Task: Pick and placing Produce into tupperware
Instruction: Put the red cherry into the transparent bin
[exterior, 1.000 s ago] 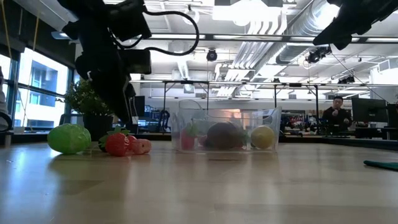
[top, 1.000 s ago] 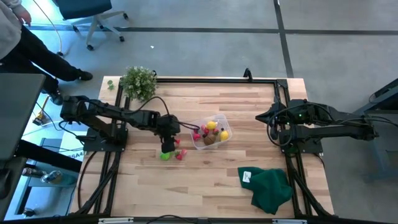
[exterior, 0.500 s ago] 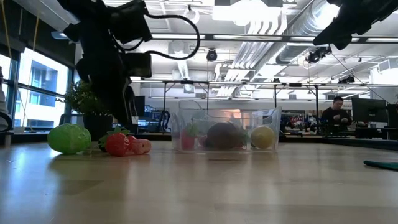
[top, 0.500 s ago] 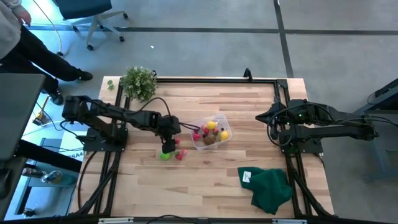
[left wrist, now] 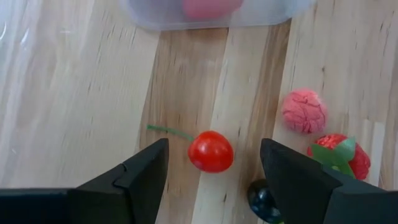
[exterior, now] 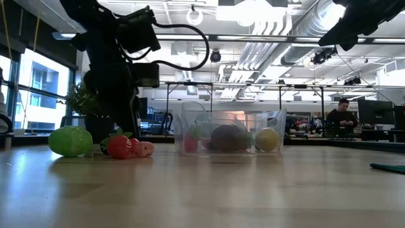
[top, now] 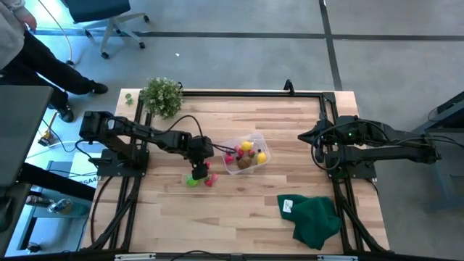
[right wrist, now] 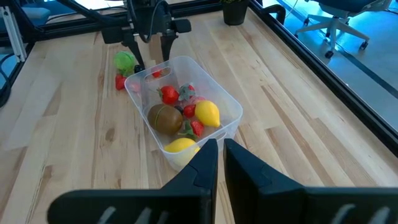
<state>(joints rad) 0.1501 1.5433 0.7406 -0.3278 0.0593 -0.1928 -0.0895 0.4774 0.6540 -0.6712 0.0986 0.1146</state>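
The left arm is stretched out low across the tabletop (top: 246,210) from its base on the left, elbow bent, with the left hand (top: 197,172) pointed down at the loose produce just beside the tupperware (top: 246,156). Its fingers (left wrist: 140,177) are spread wide and nothing is pinched between them; in the left wrist view a small red cherry tomato (left wrist: 210,151) with a thin green stem is seen lying on the wood right in the gap, not touched by either finger. A pink bumpy piece (left wrist: 303,111) and a red strawberry (left wrist: 339,155) with green leaves are found just off to the side, and a bright green fruit (exterior: 69,140) is parked a bit further out, on the side away from the tub. The tupperware is placed near the middle of the tabletop, and it's already loaded with a brown fruit (right wrist: 165,118), a yellow lemon (right wrist: 207,113), another yellow piece and a few red bits. The right arm is folded back at the right edge of the tabletop, well apart from everything, and the right hand (right wrist: 221,163) is kept pressed together with nothing held. A dark green cloth (top: 313,217) is bunched up near the front right corner, and a potted plant (top: 161,94) is set at the back left.
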